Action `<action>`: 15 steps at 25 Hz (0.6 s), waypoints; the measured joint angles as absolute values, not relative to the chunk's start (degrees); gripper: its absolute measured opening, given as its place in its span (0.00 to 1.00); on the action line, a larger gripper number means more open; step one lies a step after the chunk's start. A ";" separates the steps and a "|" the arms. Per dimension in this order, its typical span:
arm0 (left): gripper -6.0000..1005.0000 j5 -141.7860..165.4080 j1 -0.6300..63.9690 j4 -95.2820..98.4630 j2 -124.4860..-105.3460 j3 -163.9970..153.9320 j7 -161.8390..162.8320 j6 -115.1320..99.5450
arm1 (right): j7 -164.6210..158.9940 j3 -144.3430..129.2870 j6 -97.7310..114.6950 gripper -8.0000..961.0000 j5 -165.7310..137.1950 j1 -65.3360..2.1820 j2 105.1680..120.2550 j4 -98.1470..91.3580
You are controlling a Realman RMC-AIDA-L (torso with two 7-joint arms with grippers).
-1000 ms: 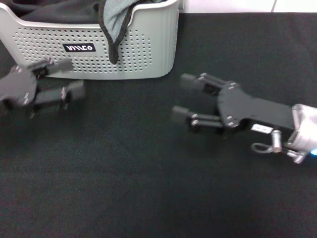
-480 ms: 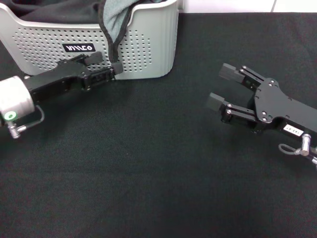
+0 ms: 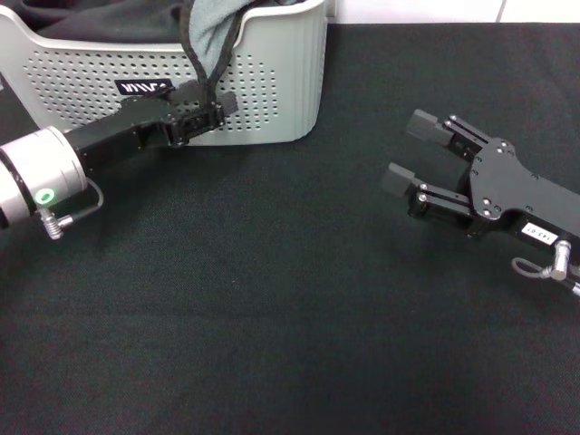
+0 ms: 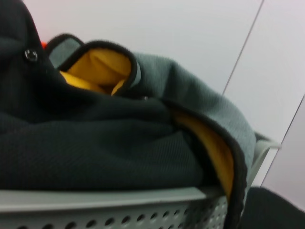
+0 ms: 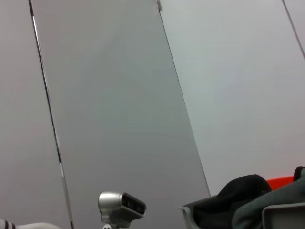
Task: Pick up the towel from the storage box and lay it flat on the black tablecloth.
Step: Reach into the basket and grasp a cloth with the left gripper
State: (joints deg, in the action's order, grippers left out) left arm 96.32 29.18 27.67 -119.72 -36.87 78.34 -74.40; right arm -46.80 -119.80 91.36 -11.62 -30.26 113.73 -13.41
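The storage box (image 3: 272, 82) stands at the far left on the black tablecloth (image 3: 272, 317). The towel (image 3: 213, 32) lies in it, grey-teal face out, and its black-edged corner hangs down over the front wall. My left gripper (image 3: 207, 104) is against that front wall, right at the hanging corner. The left wrist view shows the towel (image 4: 205, 114) folded with its yellow face inside, above the box rim (image 4: 119, 195). My right gripper (image 3: 410, 152) is open and empty, low over the tablecloth to the right of the box.
A dark charcoal cloth (image 4: 95, 152) fills the box beside the towel; it also shows in the head view (image 3: 100, 18). The box's black label (image 3: 145, 88) faces me. A white wall lies behind the table.
My left arm has swung in from the left and reached forward to the box's front wall at the hanging towel corner. My right arm has drawn back to the right, still open.
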 joint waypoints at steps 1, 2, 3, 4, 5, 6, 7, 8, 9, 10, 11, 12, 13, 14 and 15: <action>0.81 95.89 29.23 27.43 -119.73 -36.87 78.33 -74.59 | -46.52 -119.43 91.35 0.91 -11.76 -30.20 113.77 -13.39; 0.80 95.64 29.26 27.33 -119.73 -36.87 78.33 -74.70 | -46.04 -119.24 91.34 0.91 -11.82 -30.09 113.84 -13.36; 0.79 95.56 29.26 27.33 -119.74 -36.87 78.32 -74.75 | -45.92 -119.20 91.34 0.91 -11.83 -30.06 113.85 -13.36; 0.79 95.52 29.25 27.33 -119.75 -36.87 78.32 -74.78 | -45.63 -119.16 91.33 0.91 -11.83 -30.02 113.88 -13.36; 0.78 95.51 29.21 27.31 -119.76 -36.86 78.31 -74.84 | -45.49 -119.16 91.32 0.91 -11.83 -30.01 113.90 -13.36; 0.74 95.51 29.21 27.31 -119.76 -36.86 78.31 -74.84 | -45.48 -119.15 91.32 0.91 -11.80 -30.01 113.90 -13.35; 0.69 95.51 29.21 27.30 -119.76 -36.85 78.31 -74.96 | -45.47 -119.15 91.31 0.91 -11.74 -30.00 113.90 -13.36; 0.65 95.51 29.20 27.29 -119.76 -36.85 78.31 -75.15 | -45.47 -119.14 91.31 0.91 -11.68 -29.99 113.90 -13.36; 0.61 95.51 29.19 27.28 -119.75 -36.84 78.29 -75.46 | -45.47 -119.14 91.31 0.91 -11.65 -29.99 113.90 -13.36; 0.56 95.51 29.18 27.27 -119.73 -36.83 78.22 -75.75 | -45.45 -119.13 91.31 0.91 -11.61 -29.98 113.90 -13.35; 0.52 95.51 29.16 27.27 -119.71 -36.83 78.09 -76.03 | -45.42 -119.12 91.31 0.91 -11.59 -29.97 113.90 -13.36; 0.48 95.51 29.14 27.28 -119.69 -36.82 77.82 -76.45 | -45.33 -119.12 91.31 0.91 -11.57 -29.95 113.92 -13.35; 0.44 95.51 29.09 27.28 -119.69 -36.82 77.52 -76.93 | -45.24 -119.11 91.31 0.91 -11.56 -29.92 113.94 -13.36; 0.40 95.51 29.07 27.28 -119.70 -36.82 77.44 -77.13 | -45.14 -119.11 91.31 0.91 -11.56 -29.86 113.98 -13.36; 0.36 95.51 29.04 27.28 -119.69 -36.82 77.36 -77.31 | -45.03 -119.10 91.31 0.91 -11.55 -29.81 114.03 -13.35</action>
State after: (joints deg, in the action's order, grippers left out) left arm 95.51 29.04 27.28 -119.69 -36.82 77.36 -77.31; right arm -45.03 -119.10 91.31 -11.55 -29.81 114.03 -13.35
